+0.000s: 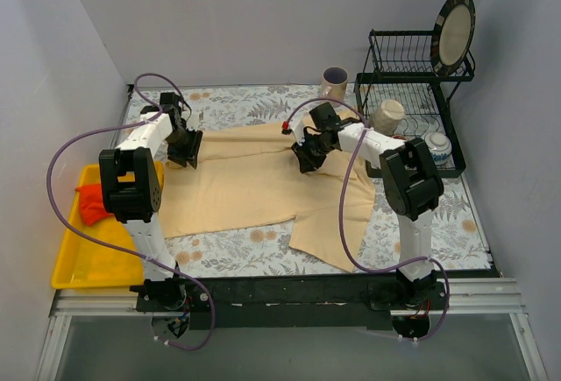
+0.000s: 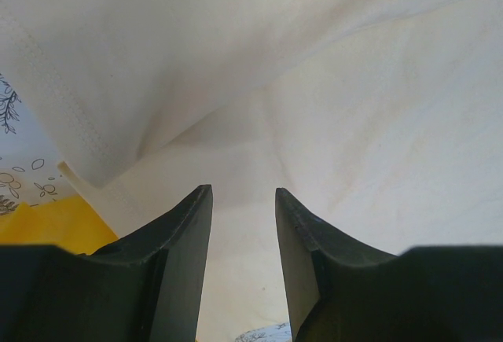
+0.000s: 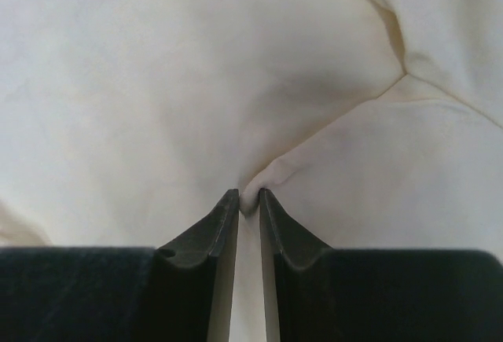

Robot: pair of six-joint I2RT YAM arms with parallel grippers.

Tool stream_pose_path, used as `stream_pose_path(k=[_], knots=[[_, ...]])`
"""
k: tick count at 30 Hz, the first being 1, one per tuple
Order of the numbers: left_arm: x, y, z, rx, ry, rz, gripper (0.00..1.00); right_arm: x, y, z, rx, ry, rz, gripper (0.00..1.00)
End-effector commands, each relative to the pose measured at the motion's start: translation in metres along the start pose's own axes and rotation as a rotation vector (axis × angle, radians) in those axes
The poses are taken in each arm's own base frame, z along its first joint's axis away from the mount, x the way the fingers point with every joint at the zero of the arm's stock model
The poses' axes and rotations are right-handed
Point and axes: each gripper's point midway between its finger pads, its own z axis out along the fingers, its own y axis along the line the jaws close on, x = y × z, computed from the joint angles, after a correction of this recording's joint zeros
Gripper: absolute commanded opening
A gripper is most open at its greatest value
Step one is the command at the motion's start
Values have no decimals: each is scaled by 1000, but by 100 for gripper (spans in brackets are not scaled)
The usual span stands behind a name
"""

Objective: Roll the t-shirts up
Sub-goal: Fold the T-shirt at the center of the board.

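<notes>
The cream t-shirt (image 1: 254, 184) lies spread flat in the middle of the table (image 1: 228, 254), with one sleeve reaching toward the near right edge. The right claw (image 3: 249, 194) is down on the shirt's far right part, its fingers almost pressed together and pinching a small raised ridge of the cloth between their tips. The left claw (image 2: 242, 193) is at the shirt's far left edge, its fingers partly spread, pale cloth showing in the gap between them and a hemmed fold of cloth just beyond. A red-orange garment (image 1: 90, 204) is bunched in a yellow tray (image 1: 88, 263) at the table's left side, well apart from the cream shirt. At the far right stands a black dish rack (image 1: 412, 92) with a plate (image 1: 456, 29) upright in it, and a mug (image 1: 335, 79) stands just beside the rack's left end.
</notes>
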Motion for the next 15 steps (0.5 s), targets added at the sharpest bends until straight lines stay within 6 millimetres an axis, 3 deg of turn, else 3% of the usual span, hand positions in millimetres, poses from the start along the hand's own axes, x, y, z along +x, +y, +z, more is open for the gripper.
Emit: stream_pose_path(k=[1,10,15], knots=[[-16,7,-24,-36,-93,21,38,-34,19,-33,-53,-80,-9,23],[-8,23,-30,-118,-98,63,40,-31,56,-37,-179,-86,13,17],[-13,29,-31,-135,-105,75,41,-23,56,-26,-165,-59,1,17]])
